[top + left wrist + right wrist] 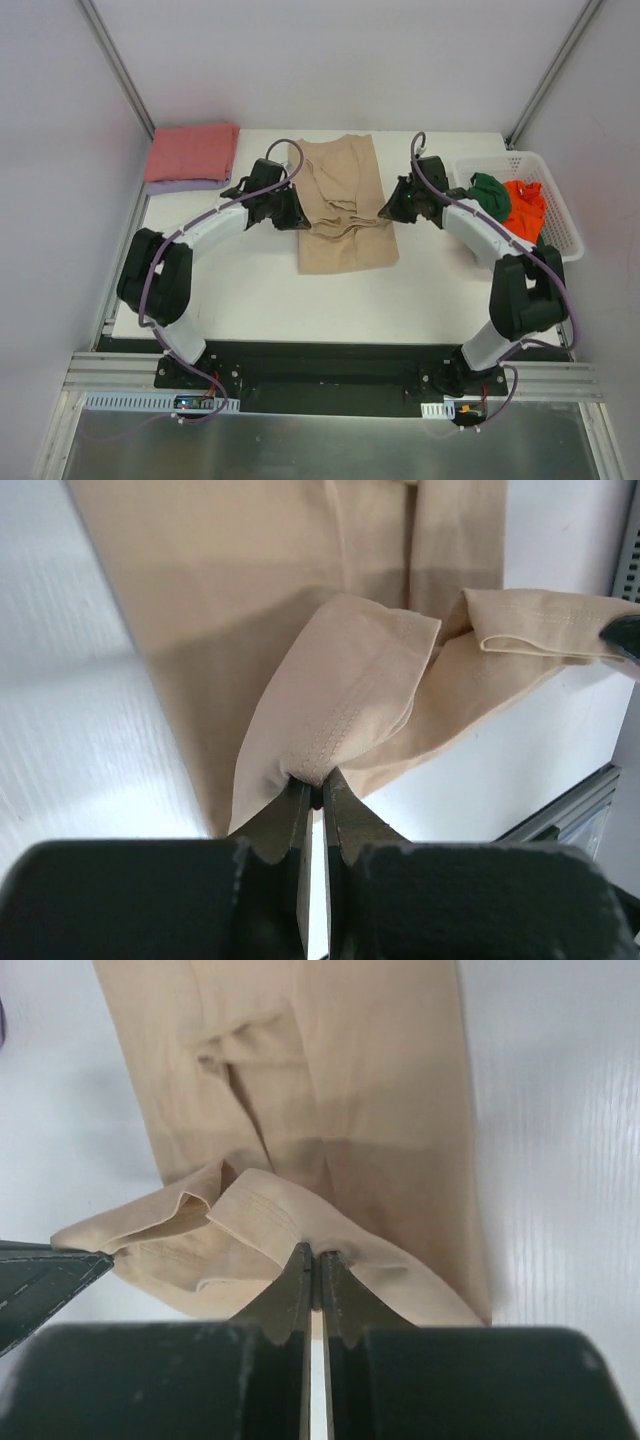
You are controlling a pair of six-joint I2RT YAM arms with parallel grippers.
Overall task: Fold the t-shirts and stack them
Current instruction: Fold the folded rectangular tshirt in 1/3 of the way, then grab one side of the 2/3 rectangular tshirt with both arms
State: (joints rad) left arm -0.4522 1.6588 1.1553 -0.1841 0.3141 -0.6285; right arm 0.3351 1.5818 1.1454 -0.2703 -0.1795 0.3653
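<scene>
The tan t-shirt [345,205] lies lengthwise on the middle of the white table, part folded. My left gripper [297,215] is shut on its left edge and my right gripper [386,213] is shut on its right edge; both hold a hem lifted over the cloth. In the left wrist view the jaws [316,780] pinch a stitched hem of the tan t-shirt [250,590]. In the right wrist view the jaws [316,1252] pinch the tan t-shirt [330,1070] the same way. A folded salmon pink t-shirt [192,152] lies on a lavender one [185,186] at the back left.
A white lattice basket [555,205] at the right edge holds a dark green t-shirt [490,193] and a bright orange t-shirt [526,207]. Grey walls and metal frame posts enclose the table. The arm bases stand on a black plate at the near edge.
</scene>
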